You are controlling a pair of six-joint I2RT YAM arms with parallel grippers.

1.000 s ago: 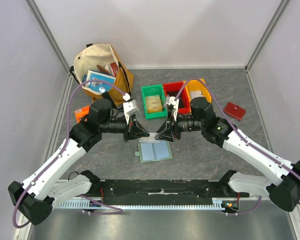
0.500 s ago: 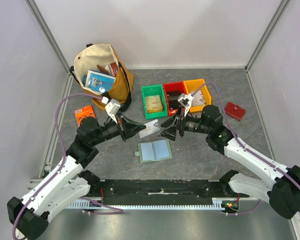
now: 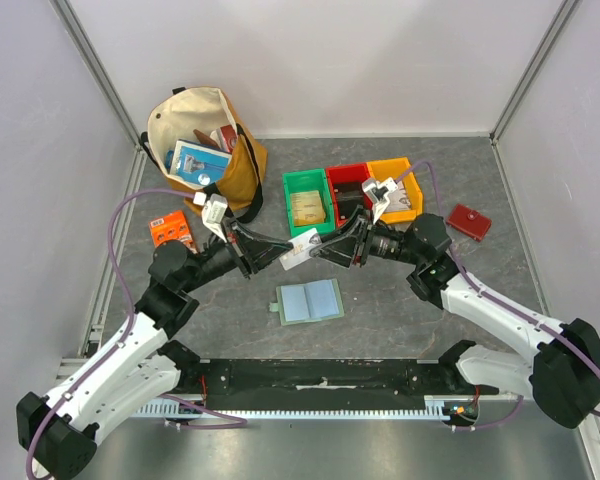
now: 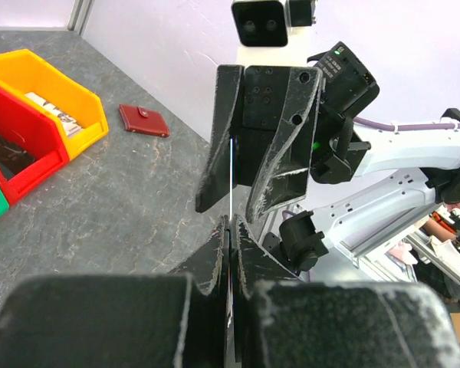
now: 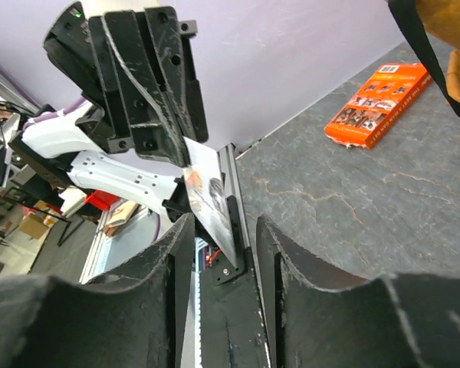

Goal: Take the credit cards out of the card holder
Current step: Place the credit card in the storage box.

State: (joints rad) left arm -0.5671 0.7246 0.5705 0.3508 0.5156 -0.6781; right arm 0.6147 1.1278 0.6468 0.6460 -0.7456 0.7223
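The card holder (image 3: 310, 300) lies open on the grey table, pale green with blue-green pockets, below both grippers. My left gripper (image 3: 283, 253) is shut on a white credit card (image 3: 302, 248) and holds it in the air above the table. In the left wrist view the gripper (image 4: 231, 222) pinches the card (image 4: 231, 172), seen edge-on. My right gripper (image 3: 320, 247) is open, its jaws either side of the card's free end. In the right wrist view the card (image 5: 211, 195) hangs between the open fingers of my right gripper (image 5: 224, 226), touching neither pad.
A cream and tan bag (image 3: 205, 140) full of items stands at the back left. Green (image 3: 307, 203), red (image 3: 348, 190) and yellow (image 3: 398, 195) bins sit behind the grippers. A red wallet (image 3: 470, 221) lies at the right, an orange packet (image 3: 172, 232) at the left.
Both grippers rose a little higher in the air. The left gripper lifted the card a little higher; the right gripper closed in around the card's other end.
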